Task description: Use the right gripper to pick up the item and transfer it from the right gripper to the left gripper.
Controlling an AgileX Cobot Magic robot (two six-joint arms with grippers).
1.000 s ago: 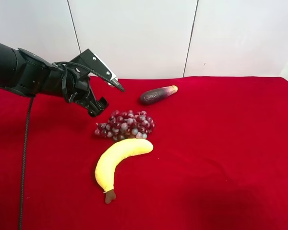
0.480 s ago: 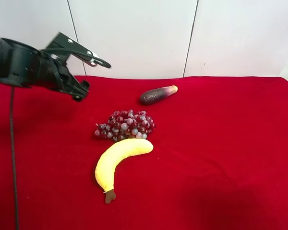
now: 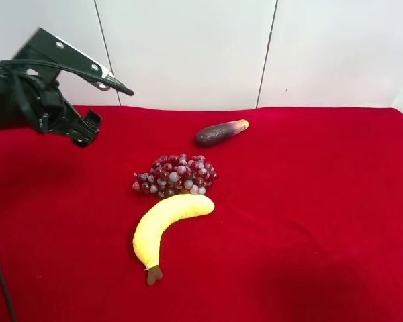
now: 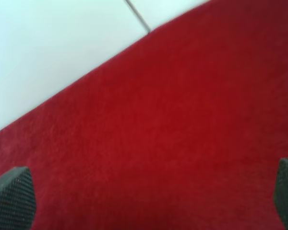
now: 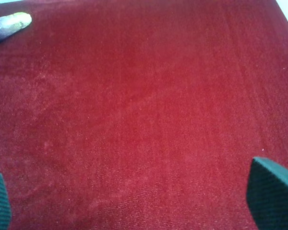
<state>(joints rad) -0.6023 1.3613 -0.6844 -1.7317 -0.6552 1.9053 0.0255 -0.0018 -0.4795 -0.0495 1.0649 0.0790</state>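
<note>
The item, a bunch of dark-red and grey-purple grapes (image 3: pixel 175 176), lies on the red cloth (image 3: pixel 309 201) near the middle, untouched. The arm at the exterior high view's left holds its black gripper (image 3: pixel 111 107) raised and well to the left of the grapes, jaws spread wide and empty. In the left wrist view the left gripper (image 4: pixel 149 196) is open, its fingertips (image 4: pixel 12 199) far apart over bare cloth, with the white wall beyond. The right gripper (image 5: pixel 134 199) is open too, over bare cloth. It does not show in the exterior high view.
A yellow plush banana (image 3: pixel 164 221) lies just in front of the grapes. A dark purple eggplant piece (image 3: pixel 220 133) with a tan tip lies behind them, and its tip (image 5: pixel 7 26) shows in the right wrist view. White wall panels stand behind the table.
The arm at the exterior high view's left has drawn back from beside the grapes, leftward and upward, with its jaws still spread. The grapes, banana and eggplant have not moved.
</note>
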